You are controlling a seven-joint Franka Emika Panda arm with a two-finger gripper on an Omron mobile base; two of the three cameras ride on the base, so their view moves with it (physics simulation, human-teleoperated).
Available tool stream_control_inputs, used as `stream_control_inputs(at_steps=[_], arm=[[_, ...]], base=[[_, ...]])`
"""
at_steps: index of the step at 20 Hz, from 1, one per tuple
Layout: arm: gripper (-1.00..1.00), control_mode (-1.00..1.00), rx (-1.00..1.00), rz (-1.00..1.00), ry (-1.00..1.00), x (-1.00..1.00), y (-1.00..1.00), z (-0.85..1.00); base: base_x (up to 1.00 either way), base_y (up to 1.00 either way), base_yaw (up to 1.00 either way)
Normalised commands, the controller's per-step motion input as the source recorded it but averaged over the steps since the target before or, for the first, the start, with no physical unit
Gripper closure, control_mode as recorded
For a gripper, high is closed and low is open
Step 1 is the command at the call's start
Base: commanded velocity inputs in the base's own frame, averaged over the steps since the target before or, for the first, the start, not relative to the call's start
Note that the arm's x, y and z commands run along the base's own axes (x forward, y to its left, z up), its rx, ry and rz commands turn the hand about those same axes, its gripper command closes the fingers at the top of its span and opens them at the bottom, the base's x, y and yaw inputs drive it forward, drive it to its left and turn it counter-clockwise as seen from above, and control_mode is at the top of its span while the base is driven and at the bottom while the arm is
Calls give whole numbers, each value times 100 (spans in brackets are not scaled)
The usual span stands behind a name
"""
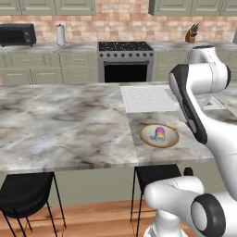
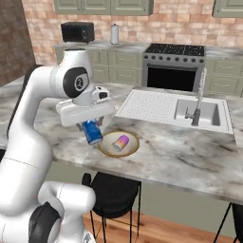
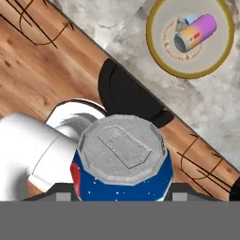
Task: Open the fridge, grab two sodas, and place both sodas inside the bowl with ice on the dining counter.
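My gripper (image 2: 93, 127) is shut on the blue soda (image 2: 93, 133), held tilted above the dining counter's (image 2: 190, 147) front edge, just left of the bowl (image 2: 134, 148). Seen from the hand, the blue soda's grey lid (image 3: 123, 149) sits close between the gripper (image 3: 119, 197), with the bowl (image 3: 211, 58) up and to the right. The pink soda (image 3: 194, 33) lies on its side in the bowl beside pale ice (image 3: 187, 19). From the left base, the pink soda (image 1: 159, 134) rests in the bowl (image 1: 173, 139) on the counter (image 1: 69, 120). The fridge is out of view.
A white sink (image 2: 204, 114) with a tap (image 2: 199, 97) and a ribbed drainer (image 1: 146, 98) lie behind the bowl. Black stools (image 1: 25, 192) (image 2: 114, 194) stand under the counter's front edge. A stove (image 1: 125, 60) and cabinets line the brick back wall.
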Motion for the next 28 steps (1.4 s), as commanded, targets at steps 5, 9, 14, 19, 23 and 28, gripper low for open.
stream_control_inputs(at_steps=[5,9,14,19,23,28], arm=[[100,-100,0,33,7,46,-12,-39],[100,-100,0,25,9,31,0,-49],[100,-100,0,22,13,42,0,-49],[100,-100,0,20,10,46,0,-46],[100,-100,0,16,3,46,-1,-40],[100,-100,0,14,3,50,-1,-30]], base=[[0,0,0],[0,0,0],[0,0,0],[0,0,0],[0,0,0],[0,0,0]])
